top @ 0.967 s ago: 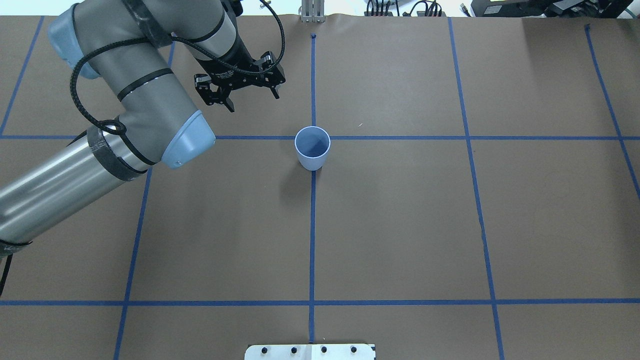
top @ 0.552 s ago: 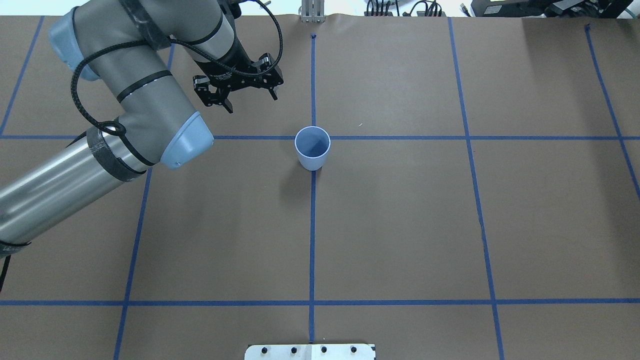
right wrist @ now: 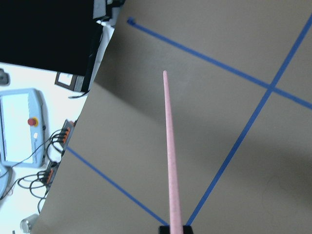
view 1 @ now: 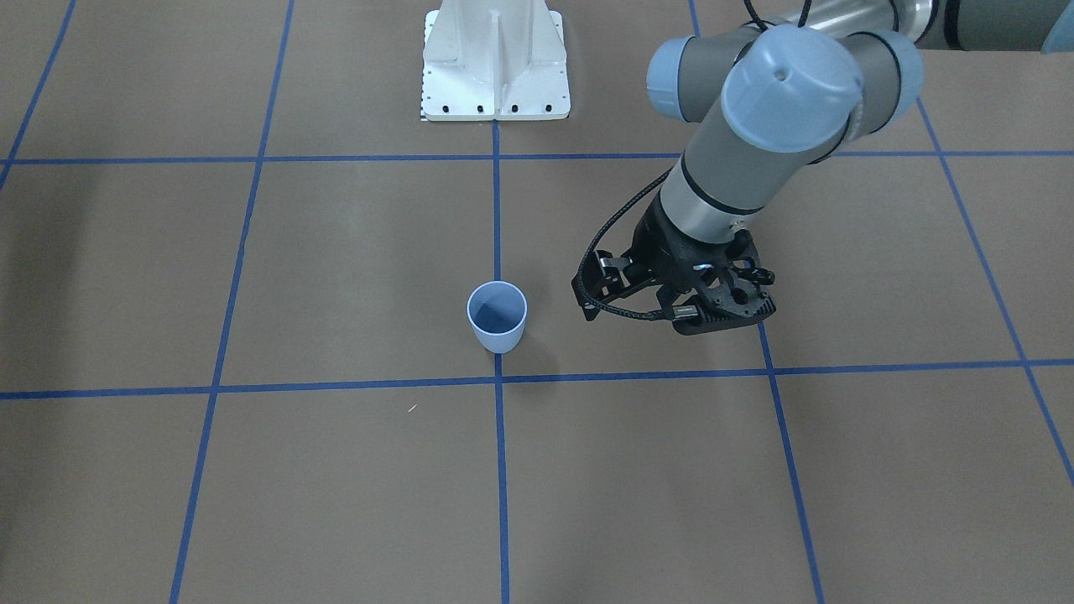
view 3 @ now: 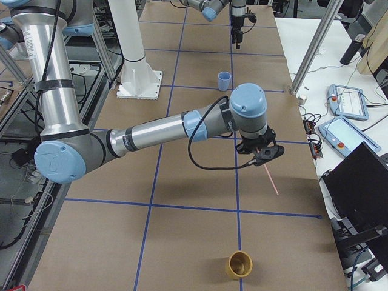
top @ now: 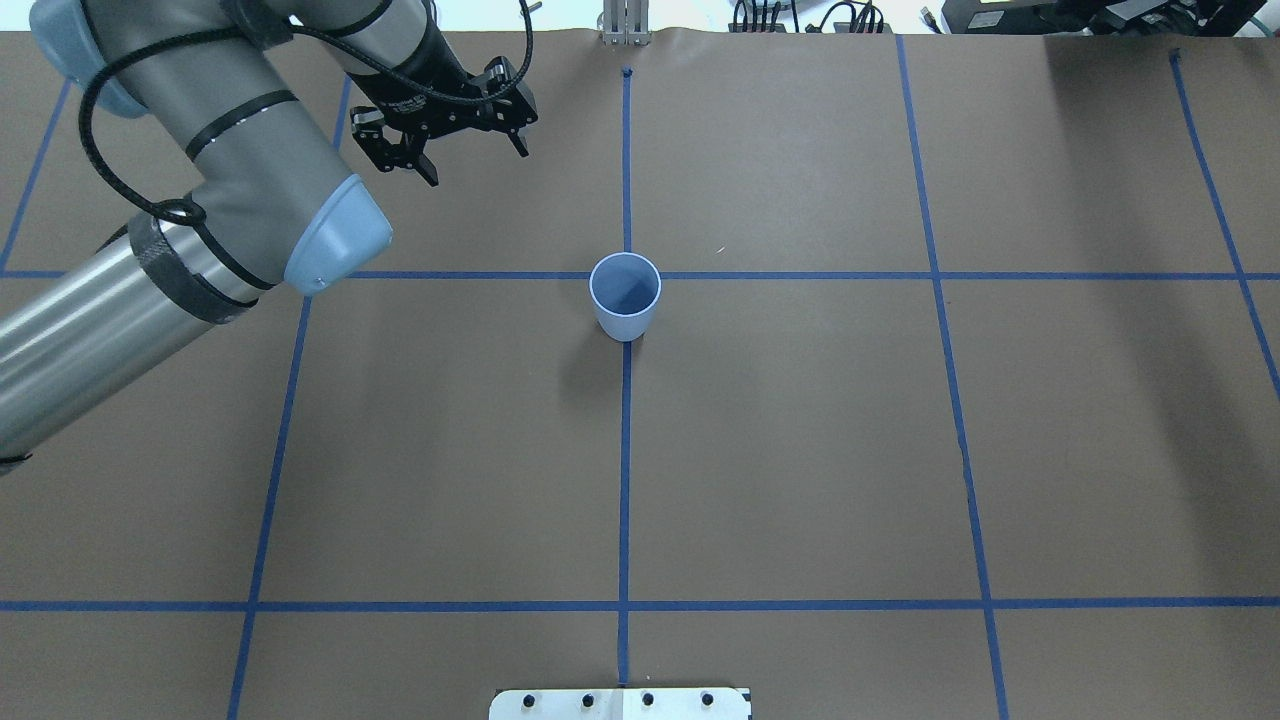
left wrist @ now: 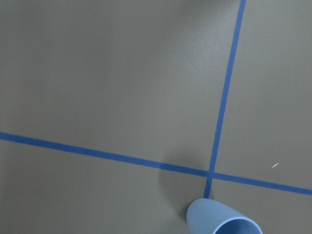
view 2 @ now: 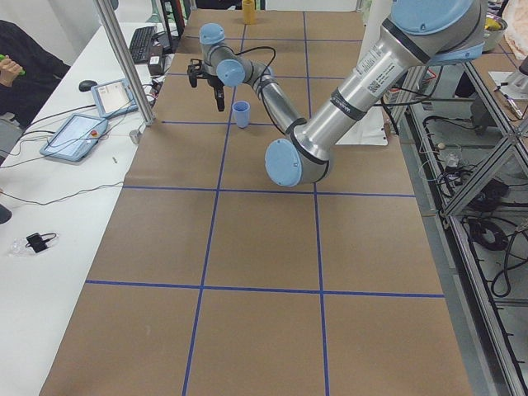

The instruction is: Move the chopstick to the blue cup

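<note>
The blue cup (top: 625,295) stands upright at the tape crossing in mid-table; it also shows in the front view (view 1: 497,317) and at the bottom edge of the left wrist view (left wrist: 222,222). My left gripper (top: 478,167) is open and empty, above the table to the far left of the cup. My right gripper (view 3: 262,159) shows only in the right side view and the right wrist view, far from the cup. It is shut on the pale pink chopstick (right wrist: 170,156), which points down and away from the fingers (view 3: 271,179).
A yellow cup (view 3: 240,265) stands near the table's right end. The white base plate (view 1: 495,75) sits at the robot's side. Tablets (view 3: 345,100) and cables lie on the white side table beyond the table's far edge. Blue tape lines grid the brown surface.
My left gripper has moved farther from the cup, toward the far left, and stays open. The cup has not moved.
</note>
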Robot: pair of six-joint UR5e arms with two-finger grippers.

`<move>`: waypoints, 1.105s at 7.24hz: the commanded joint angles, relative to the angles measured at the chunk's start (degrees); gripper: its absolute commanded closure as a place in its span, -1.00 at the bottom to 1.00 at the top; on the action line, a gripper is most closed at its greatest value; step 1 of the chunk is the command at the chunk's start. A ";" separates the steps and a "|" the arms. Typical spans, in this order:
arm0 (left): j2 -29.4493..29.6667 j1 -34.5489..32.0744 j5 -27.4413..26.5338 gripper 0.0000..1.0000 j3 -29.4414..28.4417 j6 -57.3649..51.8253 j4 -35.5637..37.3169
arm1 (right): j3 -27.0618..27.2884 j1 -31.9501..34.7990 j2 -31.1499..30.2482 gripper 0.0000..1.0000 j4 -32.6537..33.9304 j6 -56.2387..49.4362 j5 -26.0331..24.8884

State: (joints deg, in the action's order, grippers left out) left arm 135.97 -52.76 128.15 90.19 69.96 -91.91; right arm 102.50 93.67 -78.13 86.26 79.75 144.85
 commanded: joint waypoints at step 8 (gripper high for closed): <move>-11.16 -16.49 10.10 -0.96 0.78 -22.48 0.68 | 4.36 -30.00 35.83 1.00 19.83 17.76 -4.54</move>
State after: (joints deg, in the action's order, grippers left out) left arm 126.02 -68.20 137.92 90.96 49.97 -91.16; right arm 106.17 68.74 -45.01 106.01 92.48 143.16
